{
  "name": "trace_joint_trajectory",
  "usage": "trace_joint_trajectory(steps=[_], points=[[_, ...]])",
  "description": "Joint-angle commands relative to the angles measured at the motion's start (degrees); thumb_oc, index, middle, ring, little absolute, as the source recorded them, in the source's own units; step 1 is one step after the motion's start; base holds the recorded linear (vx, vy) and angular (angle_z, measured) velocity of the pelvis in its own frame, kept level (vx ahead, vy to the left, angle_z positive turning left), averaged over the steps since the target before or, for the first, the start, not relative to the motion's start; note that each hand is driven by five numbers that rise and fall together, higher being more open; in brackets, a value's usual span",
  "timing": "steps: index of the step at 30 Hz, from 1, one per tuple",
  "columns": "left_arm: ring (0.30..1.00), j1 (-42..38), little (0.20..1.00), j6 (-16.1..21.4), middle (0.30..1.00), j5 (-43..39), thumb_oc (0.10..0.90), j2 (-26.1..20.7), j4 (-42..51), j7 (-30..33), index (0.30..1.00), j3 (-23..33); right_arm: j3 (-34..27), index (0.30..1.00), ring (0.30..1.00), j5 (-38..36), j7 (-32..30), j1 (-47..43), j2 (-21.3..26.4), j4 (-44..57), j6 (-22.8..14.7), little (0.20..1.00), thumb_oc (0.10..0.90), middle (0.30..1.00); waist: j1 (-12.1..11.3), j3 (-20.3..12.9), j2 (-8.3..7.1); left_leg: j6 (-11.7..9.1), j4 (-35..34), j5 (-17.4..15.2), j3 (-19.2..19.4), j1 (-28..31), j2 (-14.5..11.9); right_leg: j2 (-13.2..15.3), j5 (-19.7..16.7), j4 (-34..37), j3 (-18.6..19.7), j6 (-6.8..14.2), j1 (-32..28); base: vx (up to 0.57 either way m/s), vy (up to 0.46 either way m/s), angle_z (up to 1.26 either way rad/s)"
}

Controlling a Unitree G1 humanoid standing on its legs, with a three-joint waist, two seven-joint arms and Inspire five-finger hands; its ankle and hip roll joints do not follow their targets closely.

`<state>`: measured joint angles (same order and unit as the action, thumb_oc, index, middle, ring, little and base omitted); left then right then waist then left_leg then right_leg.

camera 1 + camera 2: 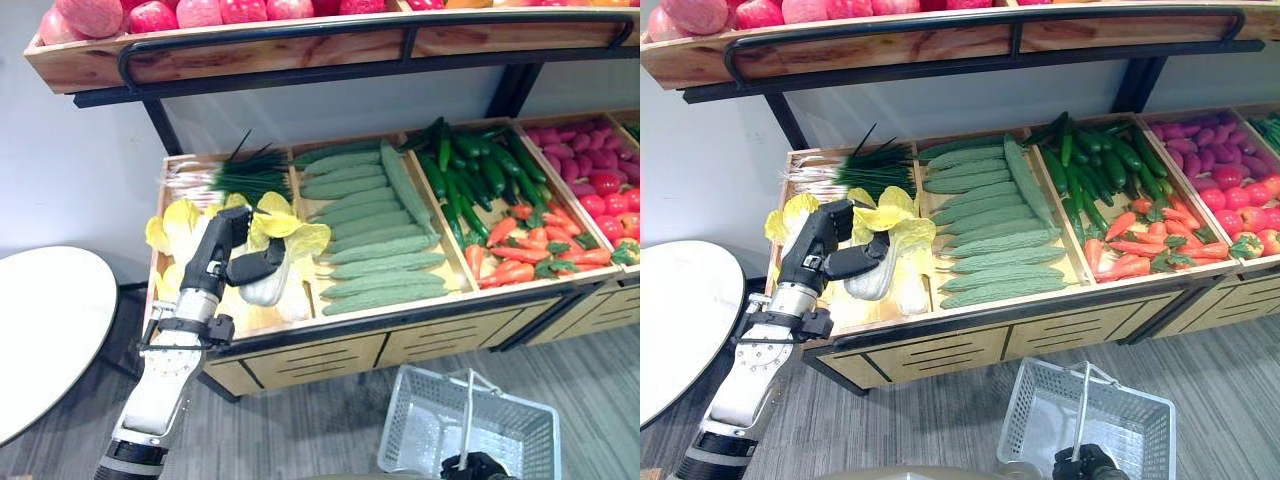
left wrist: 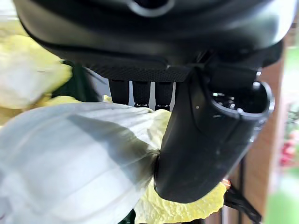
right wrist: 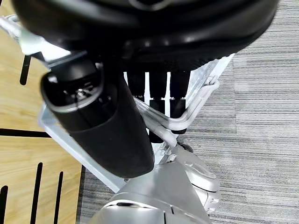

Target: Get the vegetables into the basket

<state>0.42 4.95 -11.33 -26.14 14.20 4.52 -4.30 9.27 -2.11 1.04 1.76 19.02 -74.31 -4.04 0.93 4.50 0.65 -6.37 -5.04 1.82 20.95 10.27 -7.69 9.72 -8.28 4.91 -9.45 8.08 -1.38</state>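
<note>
A white and yellow cabbage (image 1: 268, 288) is held up over the leftmost bin of the wooden stand (image 1: 330, 322), above other yellow-leaved cabbages. My left hand (image 1: 215, 255) is shut on it, and in the left wrist view the thumb (image 2: 210, 140) presses the pale stalk (image 2: 70, 158) with the fingers curled behind it. On the floor in front of the stand is a light grey plastic basket (image 1: 410, 430). My right hand (image 1: 475, 466) is shut round its upright handle (image 3: 187, 119).
Other bins hold pale green gourds (image 1: 375, 230), dark cucumbers (image 1: 470, 170), carrots (image 1: 530, 250), green chives (image 1: 245, 175) and pink radishes (image 1: 590, 150). An upper shelf (image 1: 250, 50) of red fruit overhangs the stand. A round white table (image 1: 40, 320) stands at the left.
</note>
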Motion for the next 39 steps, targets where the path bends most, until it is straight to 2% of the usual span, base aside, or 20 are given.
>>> trace_joint_trajectory(steps=[1, 15, 21, 27, 29, 31, 32, 33, 34, 36, 37, 39], points=[[0.3, -8.4, 0.3, 6.6, 0.3, -3.7, 0.4, -1.7, 4.5, -0.7, 0.3, 1.9, 2.3, 0.3, 0.3, 0.2, 0.8, -0.4, -0.6, -3.5, -0.6, 0.3, 0.4, 0.3, 0.7, -1.3, -3.68, 0.1, 0.0, -0.2, -0.7, -1.2, 1.0, 1.7, 3.0, -2.9, 2.6, 2.8, -2.5, -0.03, 0.043, 0.01], [0.3, -12.0, 0.3, 6.6, 0.3, -4.0, 0.4, -2.5, 4.6, -0.1, 0.3, -0.7, 0.8, 0.3, 0.3, -1.3, -0.5, -0.9, -0.1, -2.3, -0.3, 0.3, 0.4, 0.3, 1.4, -0.2, -4.65, 1.7, 0.0, -1.2, -1.0, -3.5, 3.8, 4.7, 0.3, -4.1, 2.9, 4.7, 0.8, -0.03, 0.067, 0.04], [0.3, -13.0, 0.3, 6.9, 0.3, -4.4, 0.4, -3.0, 3.3, -0.4, 0.3, -1.9, -0.3, 0.3, 0.3, -2.2, -1.3, -1.3, 0.0, -1.6, -0.3, 0.3, 0.4, 0.3, 2.5, 1.6, -5.71, 2.8, 0.0, -1.8, 0.4, -5.1, 5.8, 6.6, -3.0, -5.8, 5.2, 6.2, 5.0, -0.06, 0.116, -0.13], [0.3, -14.3, 0.3, 6.7, 0.3, -4.6, 0.4, -2.8, 1.2, 0.3, 0.3, -3.0, -0.5, 0.3, 0.3, -3.4, -2.0, -1.7, -0.8, -0.7, -0.6, 0.3, 0.4, 0.3, 3.0, 3.3, -6.31, 2.8, 0.0, -1.5, 2.1, -6.4, 5.5, 6.8, -5.7, -7.7, 4.8, 6.8, 8.6, -0.07, 0.041, -0.13], [0.3, -14.3, 0.3, 6.7, 0.3, -4.6, 0.4, -2.8, 0.8, 0.5, 0.3, -3.0, -0.1, 0.3, 0.3, -3.2, -2.1, -2.1, -1.1, -0.7, -0.7, 0.3, 0.4, 0.3, 2.6, 3.9, -5.74, 2.9, 0.0, -1.4, 3.2, -6.4, 4.6, 6.9, -4.7, -10.2, 3.0, 6.7, 9.2, -0.09, 0.002, -0.16], [0.3, -14.1, 0.3, 6.6, 0.3, -5.0, 0.4, -3.0, 0.8, 0.5, 0.3, -3.0, 0.3, 0.3, 0.3, -3.0, -2.2, -2.6, -1.2, -0.7, -0.7, 0.3, 0.4, 0.3, 2.2, 4.0, -5.03, 3.1, 0.0, -1.0, 4.2, -6.6, 3.7, 7.3, -2.2, -12.8, 1.4, 6.0, 8.5, -0.14, 0.017, -0.14], [0.3, -13.6, 0.3, 6.5, 0.3, -5.1, 0.4, -3.3, 0.9, 0.7, 0.3, -2.5, 0.7, 0.3, 0.3, -2.6, -2.4, -3.3, -1.3, -0.7, -0.7, 0.3, 0.4, 0.3, 1.0, 4.0, -4.39, 3.1, 0.0, -0.4, 5.5, -6.8, 2.7, 8.3, 0.0, -15.4, -1.5, 5.2, 7.3, -0.13, 0.014, -0.21], [0.3, -13.6, 0.3, 6.5, 0.3, -5.1, 0.4, -3.3, 0.9, 0.7, 0.3, -2.5, 0.7, 0.3, 0.3, -2.5, -2.4, -3.4, -1.3, -0.7, -0.7, 0.3, 0.4, 0.3, 1.0, 4.1, -4.41, 3.1, 0.0, -0.4, 5.5, -6.7, 2.7, 8.3, 0.1, -15.6, -1.5, 5.2, 7.3, -0.24, 0.002, -0.84], [0.3, -12.2, 0.3, 6.4, 0.3, -4.9, 0.4, -4.0, 1.4, 1.2, 0.3, -0.7, 1.3, 0.3, 0.3, -1.7, -2.4, -4.7, -1.2, -0.4, -0.5, 0.3, 0.4, 0.3, -1.1, 3.4, -3.67, 3.5, 0.0, 0.6, 8.5, -7.1, 1.6, 10.0, 2.3, -20.1, -7.0, 4.3, 5.1, -0.13, -0.007, -0.68], [0.3, -11.4, 0.3, 6.3, 0.3, -4.7, 0.4, -4.2, 1.7, 1.3, 0.3, 0.1, 1.6, 0.3, 0.3, -1.3, -2.3, -5.1, -1.3, -0.4, -0.5, 0.3, 0.4, 0.3, -1.7, 2.9, -3.88, 3.3, 0.0, -0.6, 8.2, -6.5, 1.7, 10.6, 3.8, -21.4, -7.2, 5.1, 3.8, -0.07, -0.026, -0.57], [0.3, -10.6, 0.3, 6.5, 0.3, -4.1, 0.4, -4.4, 1.8, 1.6, 0.3, 1.2, 2.0, 0.3, 0.3, -0.7, -2.0, -5.8, -1.5, -0.3, -0.5, 0.3, 0.4, 0.3, -2.8, 2.1, -4.19, 3.3, 0.0, -0.1, 9.5, -6.9, 1.5, 10.8, 4.0, -21.1, -8.6, 5.2, 1.7, -0.07, -0.09, -0.6], [0.3, -8.9, 0.3, 6.4, 0.3, -3.7, 0.4, -4.5, 2.4, 1.4, 0.3, 2.5, 2.9, 0.3, 0.3, -0.1, -1.8, -6.3, -1.7, -0.4, -0.4, 0.3, 0.4, 0.3, -4.0, 0.8, -5.39, 2.9, 0.0, 0.6, 10.9, -7.1, 1.7, 8.9, 4.1, -15.5, -8.2, 5.6, -2.4, -0.06, -0.197, -0.43]])
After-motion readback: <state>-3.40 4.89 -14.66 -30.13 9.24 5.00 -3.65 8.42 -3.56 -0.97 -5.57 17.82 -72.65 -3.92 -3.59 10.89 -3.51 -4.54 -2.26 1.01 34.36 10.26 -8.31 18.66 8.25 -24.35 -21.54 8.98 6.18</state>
